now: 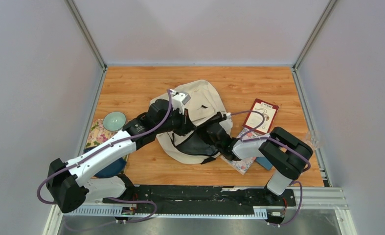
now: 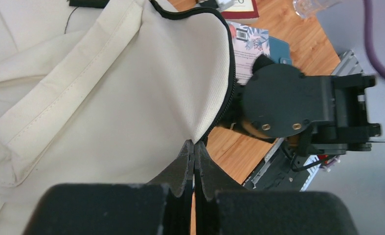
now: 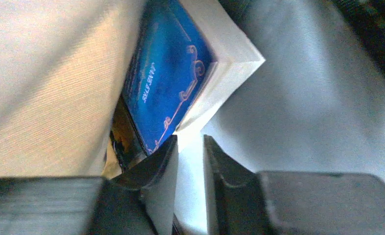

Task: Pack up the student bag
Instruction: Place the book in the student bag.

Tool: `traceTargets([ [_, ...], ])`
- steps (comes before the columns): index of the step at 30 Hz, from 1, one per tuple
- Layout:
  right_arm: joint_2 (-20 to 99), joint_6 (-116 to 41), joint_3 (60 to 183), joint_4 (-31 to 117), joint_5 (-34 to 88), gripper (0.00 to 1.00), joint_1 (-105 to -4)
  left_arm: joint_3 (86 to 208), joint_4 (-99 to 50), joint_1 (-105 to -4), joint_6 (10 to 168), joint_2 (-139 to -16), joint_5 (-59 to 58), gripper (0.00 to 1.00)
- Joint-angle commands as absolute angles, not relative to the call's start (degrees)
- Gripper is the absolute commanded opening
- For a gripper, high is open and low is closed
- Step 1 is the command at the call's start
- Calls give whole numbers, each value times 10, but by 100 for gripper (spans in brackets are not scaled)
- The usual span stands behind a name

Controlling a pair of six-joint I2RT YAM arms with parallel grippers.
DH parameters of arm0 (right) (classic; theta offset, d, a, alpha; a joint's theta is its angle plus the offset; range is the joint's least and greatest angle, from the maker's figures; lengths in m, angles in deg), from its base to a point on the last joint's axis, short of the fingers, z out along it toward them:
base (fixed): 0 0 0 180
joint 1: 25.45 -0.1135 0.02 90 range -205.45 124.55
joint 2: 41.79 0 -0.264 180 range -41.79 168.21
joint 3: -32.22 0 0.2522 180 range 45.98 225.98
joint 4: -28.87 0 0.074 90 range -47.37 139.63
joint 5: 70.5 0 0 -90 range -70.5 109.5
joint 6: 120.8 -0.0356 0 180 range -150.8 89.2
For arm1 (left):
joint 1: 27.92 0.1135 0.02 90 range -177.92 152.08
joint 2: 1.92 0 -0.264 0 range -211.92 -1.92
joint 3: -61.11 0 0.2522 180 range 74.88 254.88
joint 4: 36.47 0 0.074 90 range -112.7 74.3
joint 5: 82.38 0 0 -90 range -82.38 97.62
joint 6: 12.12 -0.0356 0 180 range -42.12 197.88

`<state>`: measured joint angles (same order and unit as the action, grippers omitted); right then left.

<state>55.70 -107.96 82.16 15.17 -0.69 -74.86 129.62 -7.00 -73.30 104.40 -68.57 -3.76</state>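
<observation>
Top external view puts the student bag (image 1: 200, 104) at the middle of the wooden table (image 1: 131, 83), with bare board behind it up to the far wall. The near side is crowded, as both arms converge on the bag's mouth. To the left, near the table edge, sits a round teal bowl (image 1: 114, 120). To the right a red-brown book (image 1: 261, 115) lies flat, well apart from the bag, and a floral notebook (image 1: 242, 165) is partly under the right arm. The bag is soft cream canvas with stitched seams and a black zipper along its curved rim. On my left wrist camera the left gripper (image 2: 194, 152) has its jaws pressed together, pinching that zippered rim and holding the flap up. The right arm's black wrist sits just beside the opening. The right gripper (image 3: 190, 141) is inside the bag, against pale grey lining, with its jaws only narrowly parted. A blue hardcover book (image 3: 168, 73) with gold scrollwork and a thick white page block stands tilted against the cream wall. Its lower corner meets the gap between the jaws, but the close, blurred view won't let me say whether they actually touch the pages.
</observation>
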Motion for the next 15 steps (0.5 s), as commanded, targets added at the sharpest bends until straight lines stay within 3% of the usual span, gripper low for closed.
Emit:
traceTargets([
  [1, 466, -1050, 760, 106, -34, 34, -744, 1281, -50, -723, 1025, -661, -16, 0],
  [5, 366, -1003, 742, 172, -16, 50, -755, 1259, -28, -701, 1014, -651, 9, 0],
  [12, 219, -955, 772, 450, -33, 56, -763, 1237, 2, -677, 989, -635, 35, 0],
  [15, 154, -968, 772, 540, -80, 63, -762, 1234, -1, -677, 991, -634, 2, 4],
])
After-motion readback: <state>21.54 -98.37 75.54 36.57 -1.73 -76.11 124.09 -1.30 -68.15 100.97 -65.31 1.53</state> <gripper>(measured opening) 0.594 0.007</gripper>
